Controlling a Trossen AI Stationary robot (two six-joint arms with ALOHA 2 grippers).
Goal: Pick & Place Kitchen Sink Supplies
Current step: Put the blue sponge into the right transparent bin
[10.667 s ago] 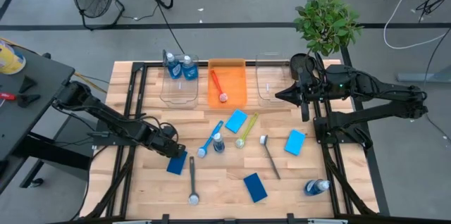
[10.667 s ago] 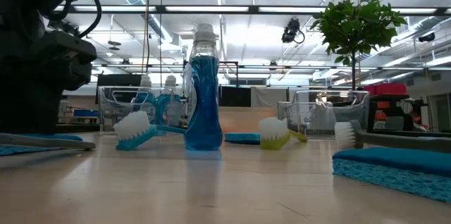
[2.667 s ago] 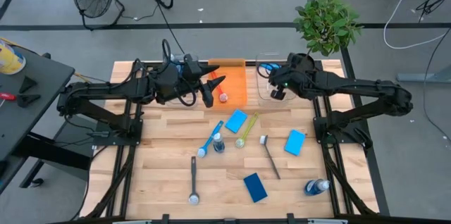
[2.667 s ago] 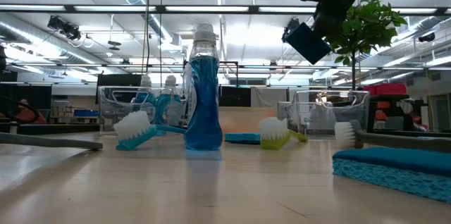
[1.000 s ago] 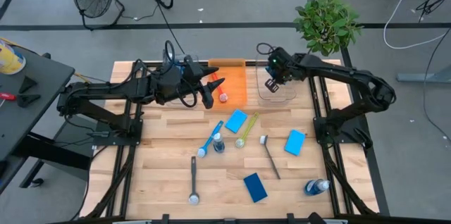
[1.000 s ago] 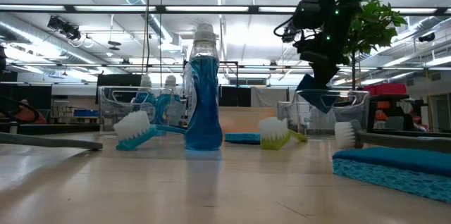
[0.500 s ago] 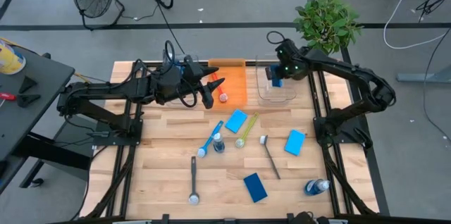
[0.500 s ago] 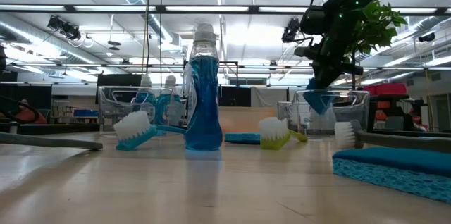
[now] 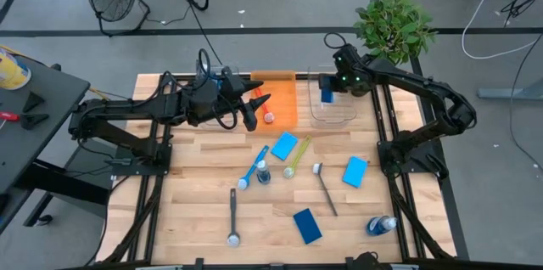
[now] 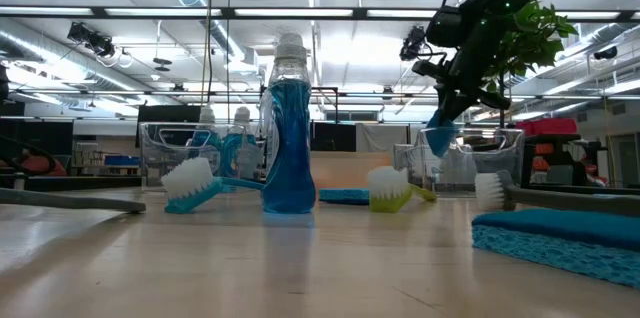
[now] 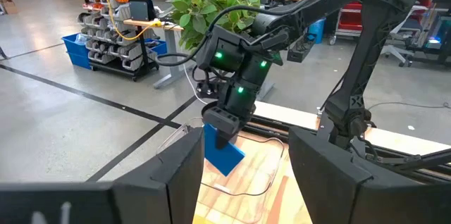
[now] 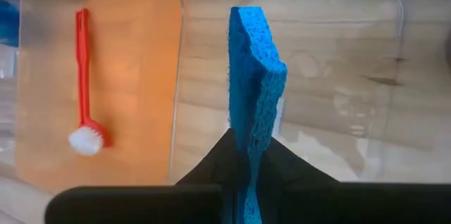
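**Blue sponge pinched above the clear bin**

Blue and porous, the sponge (image 12: 255,76) hangs edge-on between the right gripper's (image 12: 246,155) two dark fingers, which are closed tight on its upper end. The right wrist view shows this grip plainly, along with the sponge's pitted foam surface and the glossy, rounded clear bin (image 12: 366,97) beneath it. That view also catches the orange bin (image 12: 134,76) beside it, with a thin red brush (image 12: 84,86) with white bristles lying inside.

From above, the right gripper (image 9: 329,89) is over the clear bin (image 9: 333,117) at the table's far side, beside the plant (image 9: 393,25). The left gripper (image 9: 254,104) hovers over the orange bin's (image 9: 284,109) near-left edge, fingers apart and holding nothing.

Level with the wooden table (image 10: 300,268), the low view alone shows heights: the sponge (image 10: 441,118) hangs tilted at about the clear bin's (image 10: 500,163) rim. A clear bottle (image 10: 288,128) of blue liquid stands upright in front, flanked by a blue brush (image 10: 195,186) and a yellow-green brush (image 10: 392,190), both with white bristle heads.

The left wrist view sees the right arm from the far side, the flat sponge (image 11: 223,150) hanging from it.
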